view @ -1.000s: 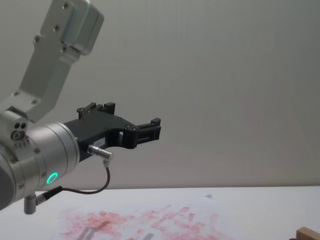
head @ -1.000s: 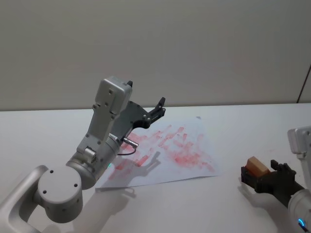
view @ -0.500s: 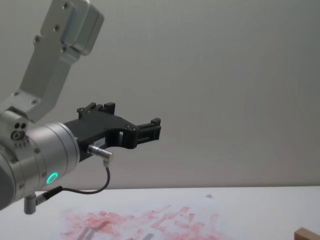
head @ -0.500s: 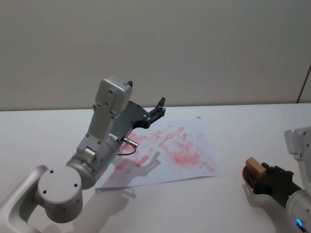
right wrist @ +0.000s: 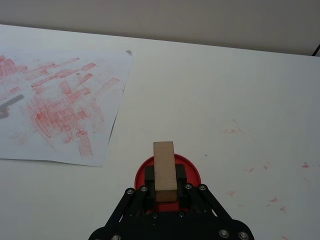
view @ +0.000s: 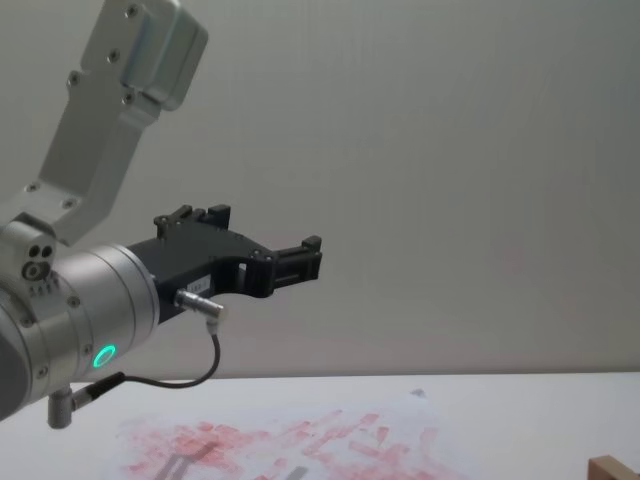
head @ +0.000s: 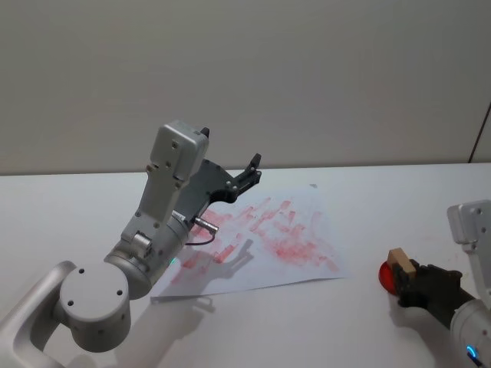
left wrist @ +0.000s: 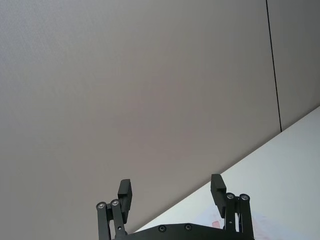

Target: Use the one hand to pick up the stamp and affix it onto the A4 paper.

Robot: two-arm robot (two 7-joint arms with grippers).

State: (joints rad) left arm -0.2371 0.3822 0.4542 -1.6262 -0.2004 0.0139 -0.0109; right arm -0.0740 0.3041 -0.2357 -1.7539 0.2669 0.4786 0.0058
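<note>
One stamp (right wrist: 165, 169), a tan wooden block, sits at the lower centre of the right wrist view, clamped between the two black fingers of the right gripper (right wrist: 165, 186), one finger on each long side. In the head view this pair is at the lower right of the frame. Directly under the block lies one round red ink pad (right wrist: 189, 168), its rim showing on both sides of the fingers. Whether the block's underside touches the pad cannot be told.

One sheet of A4 paper (head: 308, 217) lies flat on the white table (head: 383, 192) at the middle of the head view. It is crowded with smudged red prints and lies well apart from the pad, to its left in the frame. A few faint red specks mark the bare table at the right of the right wrist view.

The left gripper (head: 250, 172) hangs above the sheet's far edge, at the upper middle of the head view. Its two fingers (left wrist: 125, 189) stand wide apart with nothing between them.
</note>
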